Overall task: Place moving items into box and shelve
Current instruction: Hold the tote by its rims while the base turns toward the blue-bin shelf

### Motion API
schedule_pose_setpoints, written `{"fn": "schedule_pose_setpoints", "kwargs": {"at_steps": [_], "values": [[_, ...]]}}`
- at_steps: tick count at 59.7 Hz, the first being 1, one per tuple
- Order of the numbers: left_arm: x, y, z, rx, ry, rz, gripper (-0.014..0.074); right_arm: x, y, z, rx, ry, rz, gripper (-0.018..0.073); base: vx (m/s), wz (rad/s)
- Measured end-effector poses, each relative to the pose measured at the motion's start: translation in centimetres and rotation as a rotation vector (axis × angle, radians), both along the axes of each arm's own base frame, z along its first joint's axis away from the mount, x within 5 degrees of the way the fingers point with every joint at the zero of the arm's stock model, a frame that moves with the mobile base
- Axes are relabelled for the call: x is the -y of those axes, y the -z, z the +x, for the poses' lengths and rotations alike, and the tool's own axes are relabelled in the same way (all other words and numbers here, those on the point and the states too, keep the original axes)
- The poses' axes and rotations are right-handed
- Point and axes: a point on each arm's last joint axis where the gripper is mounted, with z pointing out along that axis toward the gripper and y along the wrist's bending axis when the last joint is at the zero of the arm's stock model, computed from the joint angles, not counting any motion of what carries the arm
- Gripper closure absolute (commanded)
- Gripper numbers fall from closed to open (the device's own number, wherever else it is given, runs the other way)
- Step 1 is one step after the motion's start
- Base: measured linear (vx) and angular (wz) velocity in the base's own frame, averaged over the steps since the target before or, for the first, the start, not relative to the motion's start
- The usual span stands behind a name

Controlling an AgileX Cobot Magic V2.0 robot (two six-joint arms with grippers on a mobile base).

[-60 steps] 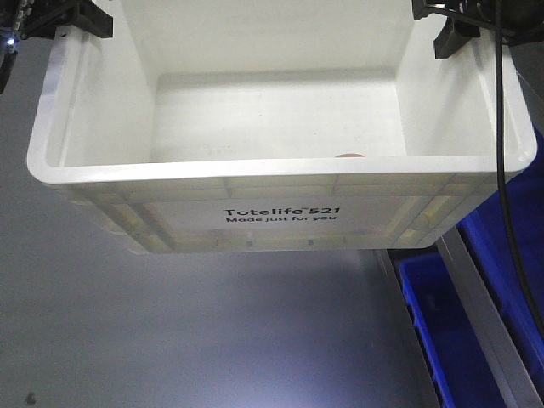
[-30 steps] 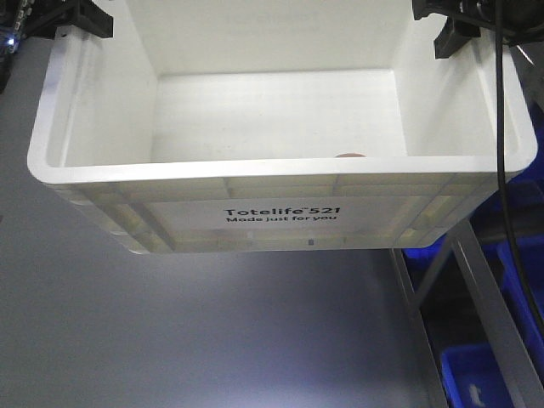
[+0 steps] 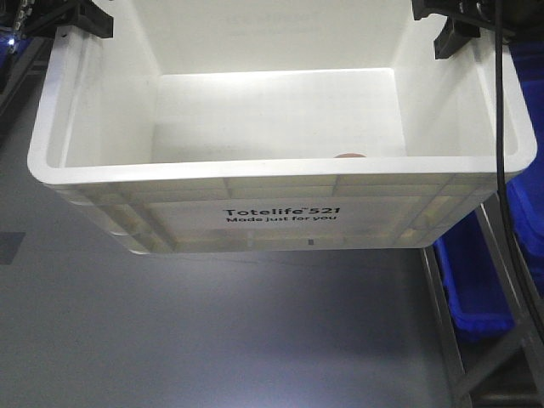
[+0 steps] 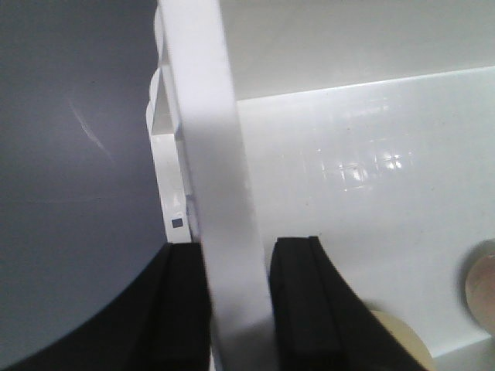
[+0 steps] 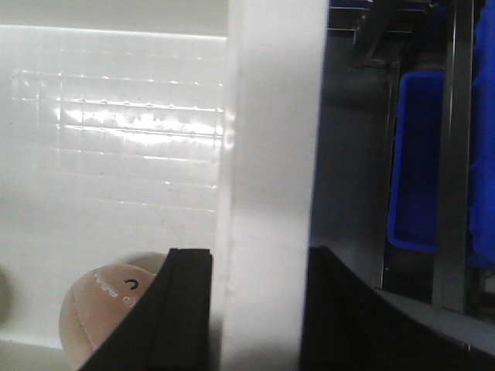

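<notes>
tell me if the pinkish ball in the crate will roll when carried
Probably yes: the pinkish ball is round and lies loose on the glossy floor of the crate, so any tilt should roll it. It looks soft and stitched, so likely light.

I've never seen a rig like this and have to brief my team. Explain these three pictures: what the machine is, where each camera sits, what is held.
This is a two-armed robot on a mobile base. The wide picture looks forward from its body. The other two come from cameras on its wrists.

Both arms hold a white box up above a grey floor. The left gripper clamps the box's left wall and the right gripper its right wall, each with one finger inside and one outside.

Two soft balls lie in the box: a pink ball and a cream ball. Blue bins on a metal rack show to the right.
</notes>
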Motion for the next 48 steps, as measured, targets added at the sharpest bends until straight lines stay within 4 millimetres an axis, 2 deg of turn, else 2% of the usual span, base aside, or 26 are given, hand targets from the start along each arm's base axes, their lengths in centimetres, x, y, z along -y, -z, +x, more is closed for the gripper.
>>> {"fn": "schedule_pose_setpoints", "kwargs": {"at_steps": [48], "values": [[0.0, 0.0, 0.0, 0.0, 0.0, 0.0, 0.0596, 0.0, 0.0, 0.0, 0.0, 0.0, 0.0, 0.0564, 0.22, 0.29]]}}
